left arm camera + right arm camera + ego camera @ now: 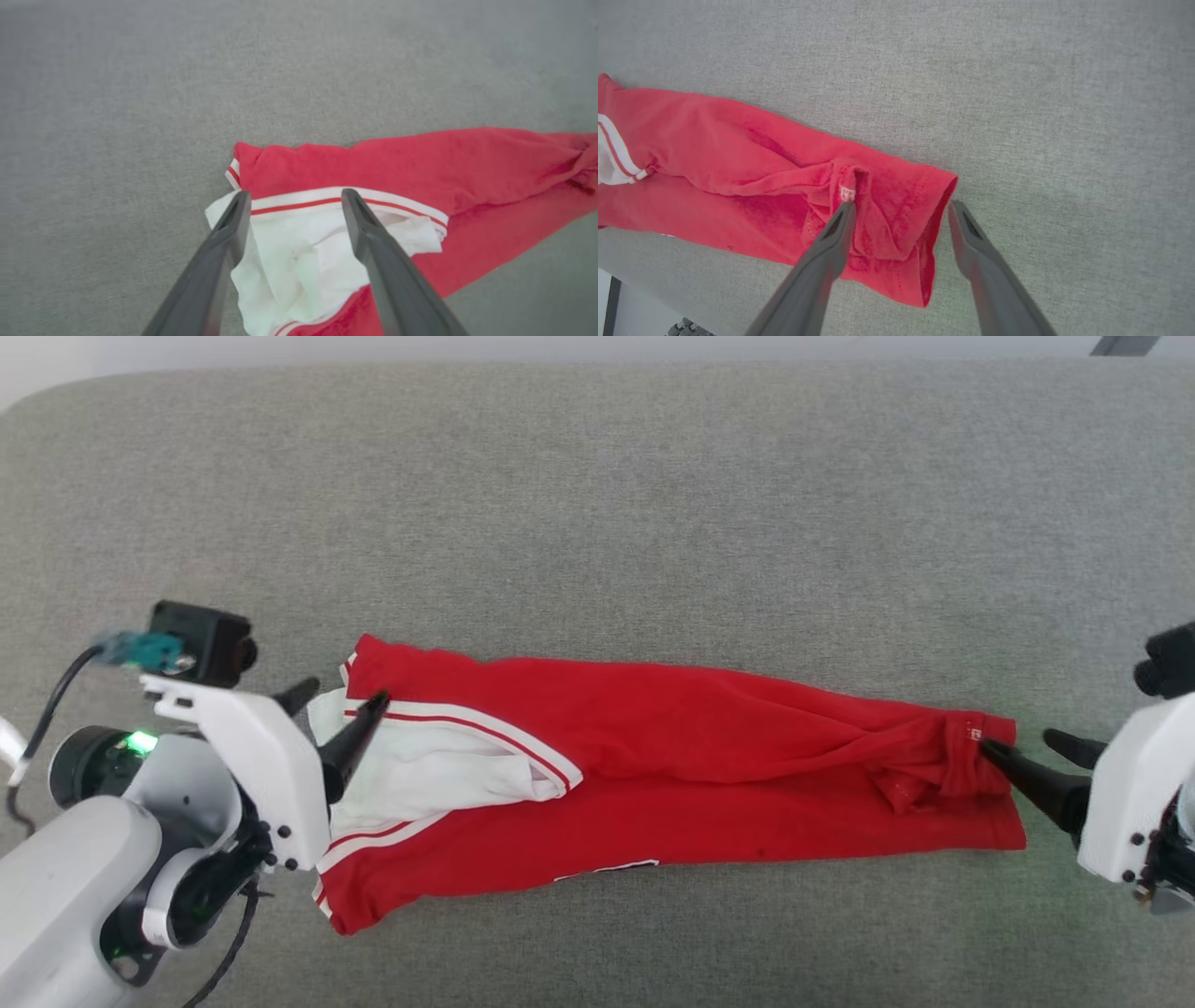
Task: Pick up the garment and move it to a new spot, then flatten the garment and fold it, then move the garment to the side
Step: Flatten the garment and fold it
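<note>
**Table** (597,504): grey woven cover, rounded at its far left corner. Wide bare room lies beyond the shirt, with a narrower strip on the near side.

**Shirt** (672,728): soft red cloth folded into a long narrow band across the near middle. The white sleeve (420,775) and striped trim are at its left end, the wrinkled hem (943,756) at its right.

**Left pincer** (344,695): fingers spread wide over the sleeve, holding nothing.

**Right pincer** (1018,739): equally spread and holding nothing. One finger is over the hem, the other over bare table just past the edge.
</note>
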Tool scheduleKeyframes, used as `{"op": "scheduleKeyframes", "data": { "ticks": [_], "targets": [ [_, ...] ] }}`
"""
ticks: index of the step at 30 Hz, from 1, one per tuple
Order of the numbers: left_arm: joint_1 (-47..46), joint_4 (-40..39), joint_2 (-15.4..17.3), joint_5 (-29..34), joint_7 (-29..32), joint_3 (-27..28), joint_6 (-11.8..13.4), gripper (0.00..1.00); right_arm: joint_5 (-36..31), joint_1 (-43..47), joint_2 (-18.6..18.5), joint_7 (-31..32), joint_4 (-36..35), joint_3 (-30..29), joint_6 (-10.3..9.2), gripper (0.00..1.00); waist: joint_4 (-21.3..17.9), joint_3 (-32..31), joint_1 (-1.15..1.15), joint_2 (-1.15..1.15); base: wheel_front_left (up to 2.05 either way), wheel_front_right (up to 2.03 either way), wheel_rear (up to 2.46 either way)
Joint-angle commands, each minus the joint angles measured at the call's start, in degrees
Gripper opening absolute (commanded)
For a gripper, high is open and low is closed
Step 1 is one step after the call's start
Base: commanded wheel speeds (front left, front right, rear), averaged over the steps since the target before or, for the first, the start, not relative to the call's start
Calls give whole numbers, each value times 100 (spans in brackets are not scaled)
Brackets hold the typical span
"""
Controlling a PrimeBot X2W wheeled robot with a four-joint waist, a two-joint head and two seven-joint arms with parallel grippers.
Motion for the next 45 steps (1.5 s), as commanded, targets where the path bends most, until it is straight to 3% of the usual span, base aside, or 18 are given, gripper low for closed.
{"op": "scheduleKeyframes", "data": {
  "ticks": [1, 10, 22, 23, 24, 25, 26, 34, 45],
  "targets": [
    [107, -7, -18, 28, -160, 50, -43, 100, 7, 60, 19, -51, 36, -37, 0, 100, 19, 1, 0, 0, 0, 0, 0],
    [659, 250, -191, 308, -1861, 393, -249, 100, 181, -127, 66, -357, 865, -1, 0, 100, 229, 55, 0, 0, 0, 0, 0],
    [1308, 928, -661, 298, -3286, 740, -497, 100, 889, -678, 107, 73, 2320, 1292, 3, 100, 517, 82, 0, 0, 0, 0, 0],
    [1365, 986, -714, 293, -3334, 780, -530, 100, 986, -684, 89, 156, 2364, 1383, 3, 49, 541, 76, 0, 0, 0, 0, 0],
    [1365, 986, -714, 293, -3334, 780, -530, 100, 986, -684, 89, 156, 2364, 1383, 3, 49, 541, 76, 0, 0, 0, 0, 0],
    [1400, 1035, -748, 364, -3382, 832, -534, 100, 1092, -698, 58, 200, 2373, 1441, 3, 20, 564, 69, 0, 0, 0, 0, 0],
    [1458, 1074, -815, 361, -3417, 920, -572, 100, 1174, -747, 34, 179, 2381, 1428, 4, 0, 577, 63, 0, 0, 0, 0, 0],
    [2172, 1228, -1414, 921, -3469, 2033, -911, 100, 1583, -1071, -534, -108, 2290, 808, -1, 0, 615, -22, 0, 0, 0, 0, 0],
    [2832, 1268, -2187, 1767, -3470, 3193, -1586, 100, 1285, -1084, -1210, -297, 2604, -124, -1, 0, 515, -86, 0, 0, 0, 0, 0]
  ]
}}
